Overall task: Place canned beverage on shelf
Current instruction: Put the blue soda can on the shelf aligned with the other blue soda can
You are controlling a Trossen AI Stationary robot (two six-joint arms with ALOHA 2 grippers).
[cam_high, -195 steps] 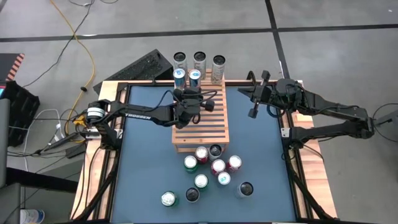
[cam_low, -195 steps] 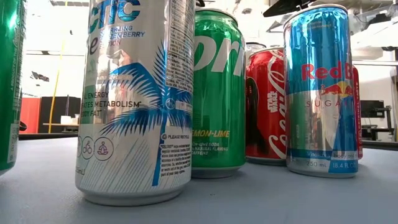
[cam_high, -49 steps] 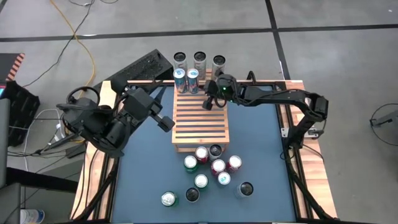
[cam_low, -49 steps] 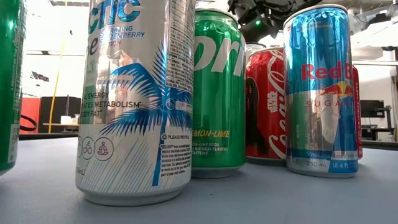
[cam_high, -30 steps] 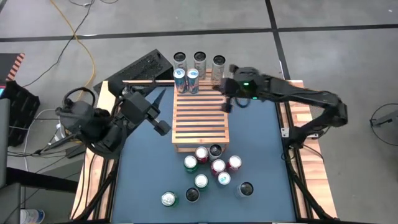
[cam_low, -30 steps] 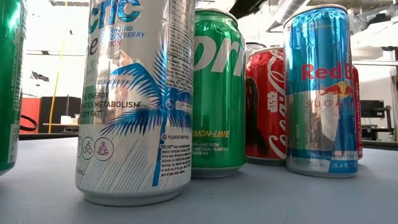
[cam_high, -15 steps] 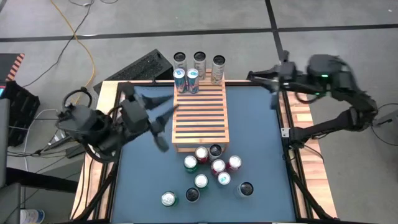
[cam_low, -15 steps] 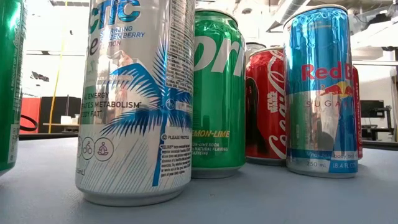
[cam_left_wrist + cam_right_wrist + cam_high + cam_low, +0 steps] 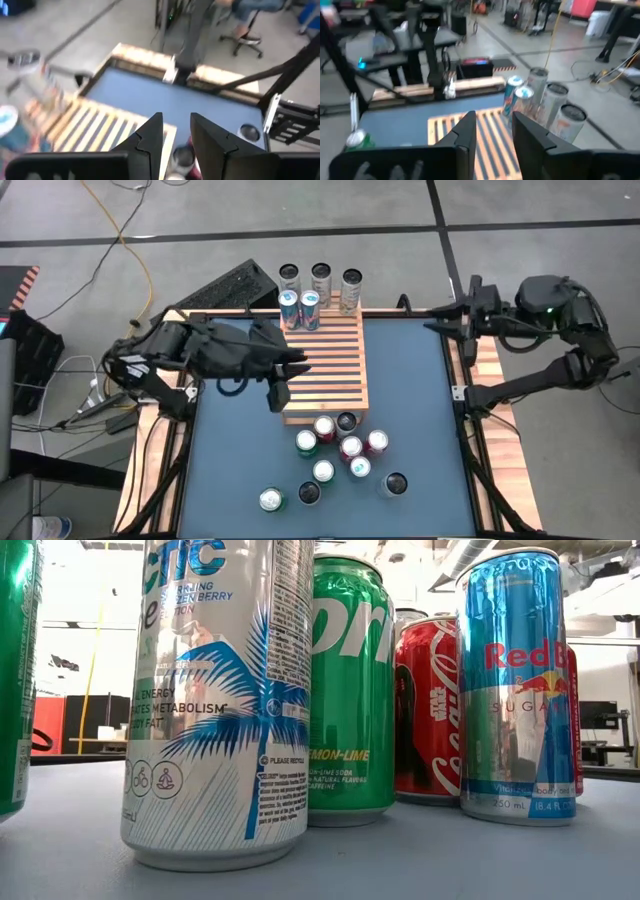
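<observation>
Slatted wooden shelf (image 9: 322,365), cylindrical metal cans (image 9: 299,310)

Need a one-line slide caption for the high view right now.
Left gripper empty at the shelf's edge; five cans at its far end.

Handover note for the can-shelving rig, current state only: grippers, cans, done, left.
Left gripper: open, empty, at the shelf's left edge, over the table.
Right gripper: open, empty, pulled back over the table's far right rim.
Cans: five at the shelf's far end, two blue cans in front, three silver cans in a row behind; whether the silver ones rest on the slats I cannot tell.
Left: ten loose cans stand on the table, near side of the shelf; none gripped.
</observation>
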